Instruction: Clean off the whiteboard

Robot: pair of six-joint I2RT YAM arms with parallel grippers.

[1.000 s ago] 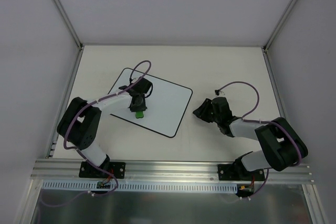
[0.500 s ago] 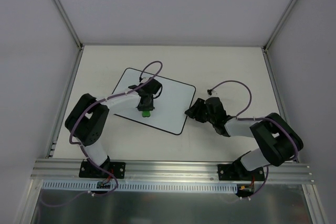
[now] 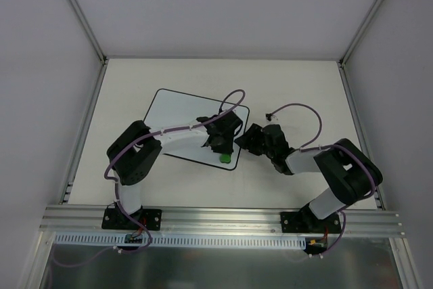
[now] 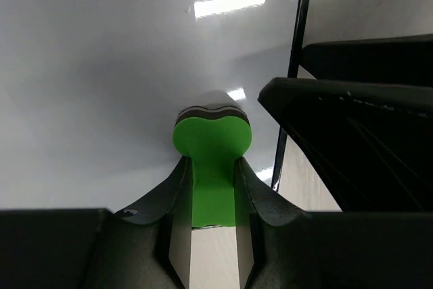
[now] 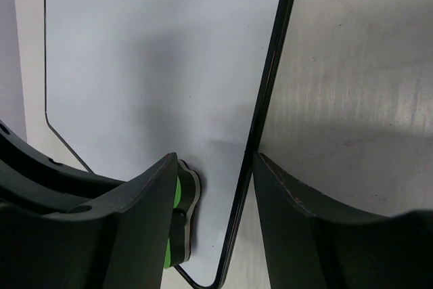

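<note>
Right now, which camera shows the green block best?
The left wrist view: the green block fills the centre, clamped in the left gripper and set against the whiteboard near its edge. The top view shows a small green spot; the right wrist view only a sliver behind its finger.

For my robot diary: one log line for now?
left gripper: shut on green eraser | whiteboard: eraser near right edge | right gripper: open

Plain white whiteboard [image 3: 179,109], thin black edge; bright green block [image 4: 212,141]
</note>
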